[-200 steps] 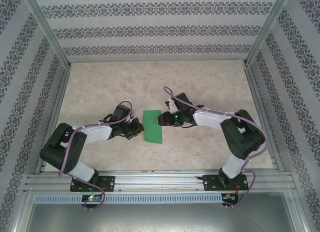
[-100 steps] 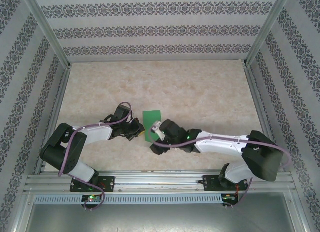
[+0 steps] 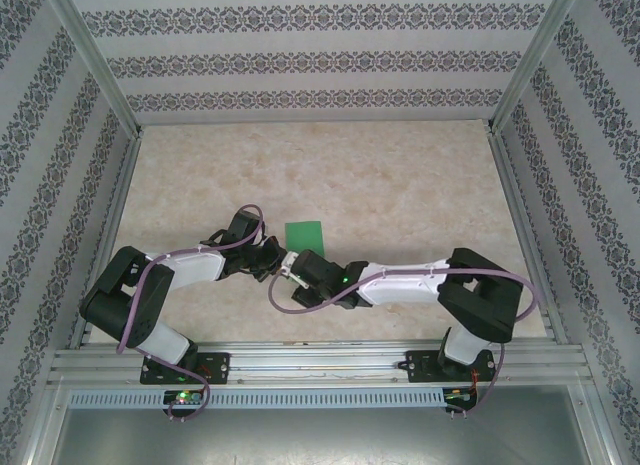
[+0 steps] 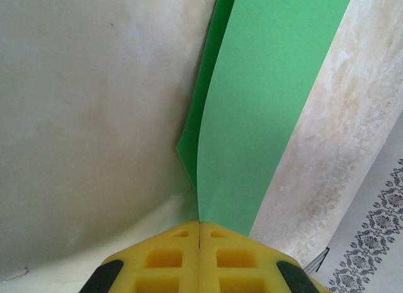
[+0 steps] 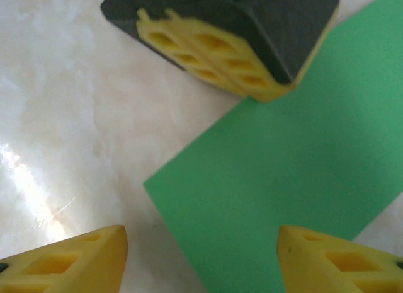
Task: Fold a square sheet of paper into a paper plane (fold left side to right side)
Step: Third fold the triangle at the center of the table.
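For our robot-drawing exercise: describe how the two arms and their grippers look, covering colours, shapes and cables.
The left arm and right arm have white link casings, bulky black joints and thin purple cables looping alongside. The left gripper and right gripper carry yellow wedge-shaped fingers with rectangular cut-out cells.

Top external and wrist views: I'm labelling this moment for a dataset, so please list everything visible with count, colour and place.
paper sheet: one, bright green, doubled over, mid-table between the arms
table: one, beige marbled, under everything
walls: three, white with grey patterned bands, around the table
metal frame: one, silver, near edge, carrying both arm bases
left end effector: one, yellow fingers, shut on the paper sheet's edge
right end effector: one, yellow fingers, open over the paper sheet's corner
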You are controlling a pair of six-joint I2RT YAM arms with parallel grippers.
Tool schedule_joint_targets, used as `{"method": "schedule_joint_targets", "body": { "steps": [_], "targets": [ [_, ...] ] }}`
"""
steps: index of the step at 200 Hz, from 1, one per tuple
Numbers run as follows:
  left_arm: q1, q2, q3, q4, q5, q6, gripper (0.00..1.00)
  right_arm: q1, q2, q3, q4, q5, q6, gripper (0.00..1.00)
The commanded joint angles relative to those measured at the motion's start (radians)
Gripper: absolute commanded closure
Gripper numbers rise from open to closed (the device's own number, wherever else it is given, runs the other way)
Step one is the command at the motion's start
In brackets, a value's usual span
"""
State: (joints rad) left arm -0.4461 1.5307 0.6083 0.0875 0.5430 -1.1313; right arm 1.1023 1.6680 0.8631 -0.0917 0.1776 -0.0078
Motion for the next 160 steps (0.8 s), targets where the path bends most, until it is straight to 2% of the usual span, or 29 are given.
{"method": "schedule_joint_targets", "body": {
  "steps": [1, 38, 108, 160],
  "targets": [
    [-0.017, 0.009, 0.023, 0.012, 0.014, -0.012, 1.00, 0.011, 0.039, 0.050, 0.019, 0.030, -0.037, 0.38],
    [-0.017, 0.008, 0.023, 0.008, 0.014, -0.008, 1.00, 0.011, 0.065, 0.077, 0.026, 0.034, -0.035, 0.52],
    [-0.017, 0.001, 0.037, -0.004, 0.024, 0.009, 0.98, -0.018, 0.024, 0.031, 0.056, 0.015, 0.019, 1.00],
    [-0.008, -0.031, 0.041, -0.042, 0.014, 0.027, 0.95, -0.052, -0.027, -0.018, 0.091, -0.034, 0.045, 1.00]
  ]
}}
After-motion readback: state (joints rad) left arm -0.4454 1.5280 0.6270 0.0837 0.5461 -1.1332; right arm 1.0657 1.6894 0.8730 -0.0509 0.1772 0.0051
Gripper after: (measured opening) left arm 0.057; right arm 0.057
